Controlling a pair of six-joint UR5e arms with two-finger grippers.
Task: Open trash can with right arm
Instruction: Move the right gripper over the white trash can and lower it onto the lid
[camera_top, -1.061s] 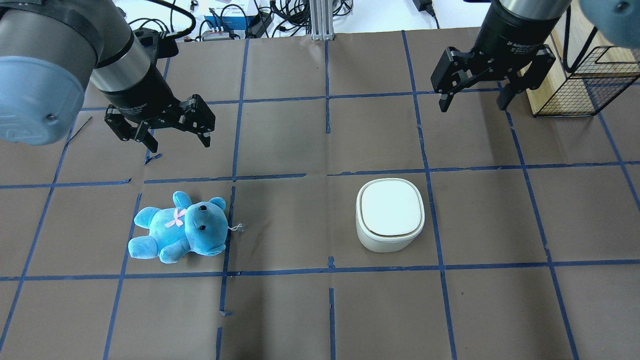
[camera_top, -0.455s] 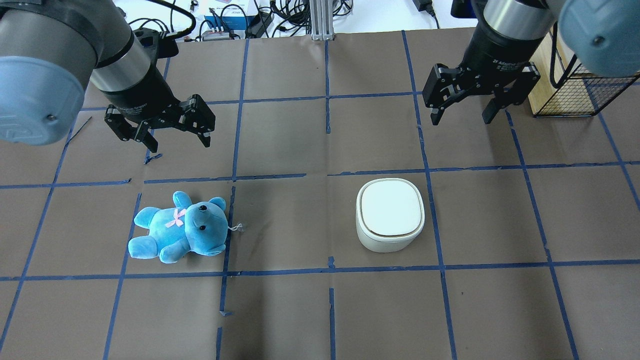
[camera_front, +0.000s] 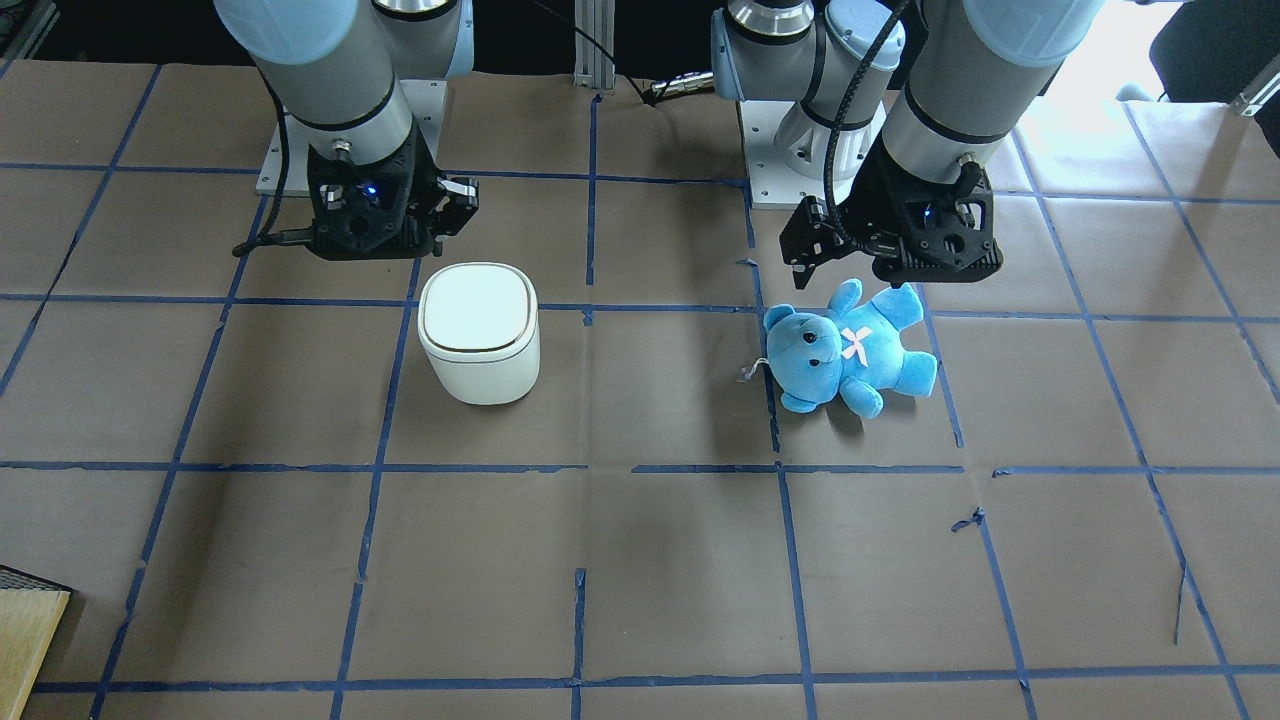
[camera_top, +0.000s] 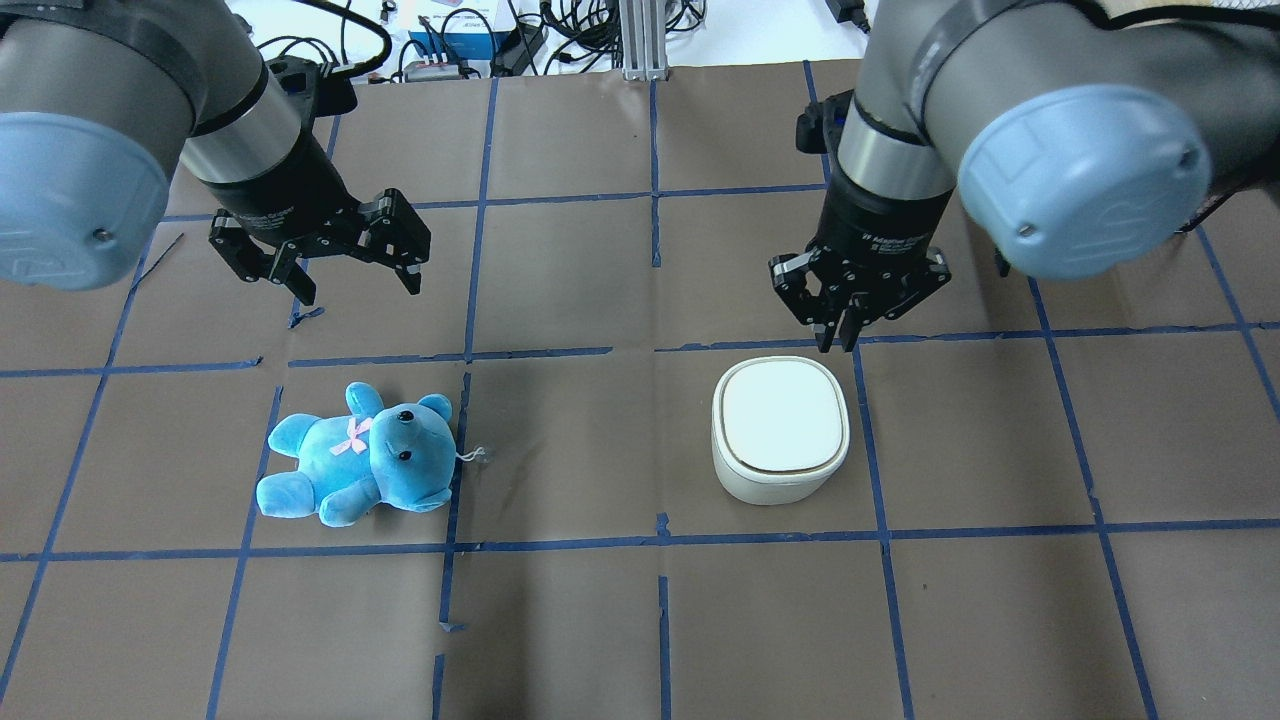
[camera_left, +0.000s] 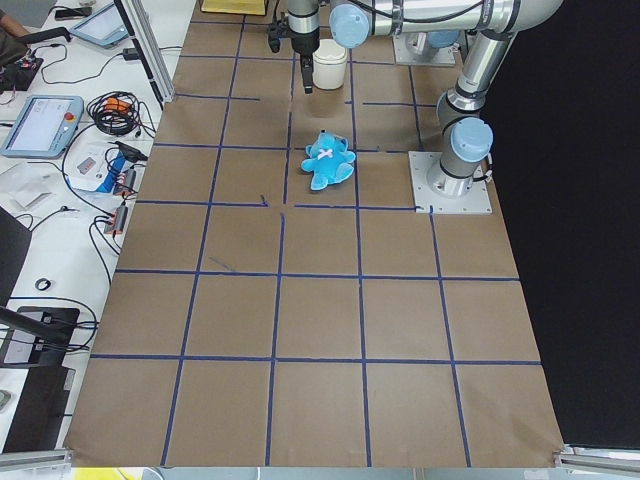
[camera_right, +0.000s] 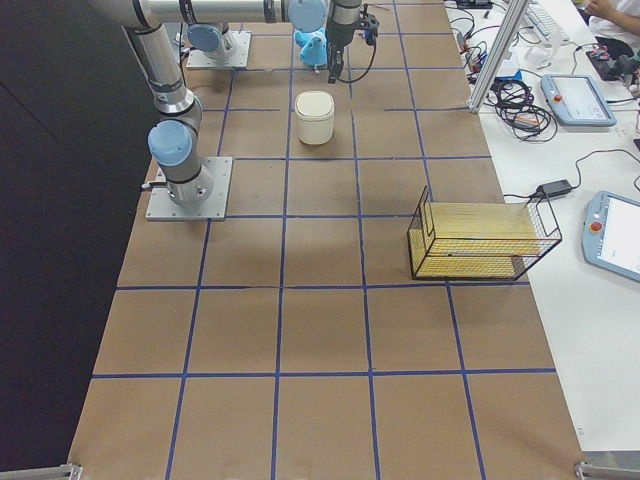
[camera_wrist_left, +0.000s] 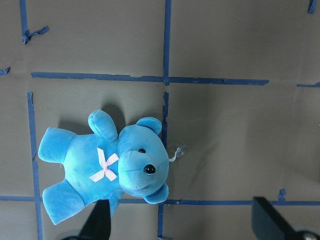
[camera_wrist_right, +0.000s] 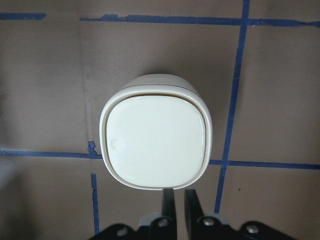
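Overhead view: behind the robot, high, looking forward and down. Mid-range; takes in the trash can (camera_top: 780, 425) and teddy bear (camera_top: 360, 455).

Front view: across the table (camera_front: 640, 580), facing the robot, steeply down. Same two things, sides swapped.

Left-end and right-end views: far back, looking along the table from opposite ends. Both share trash can and teddy bear, small. Right-end view also takes in a wire basket (camera_right: 480, 240).

Left wrist view: close, straight down on the teddy bear.

Right wrist view: close, straight down on the trash can, with the right gripper (camera_wrist_right: 180, 200) at the bottom edge.
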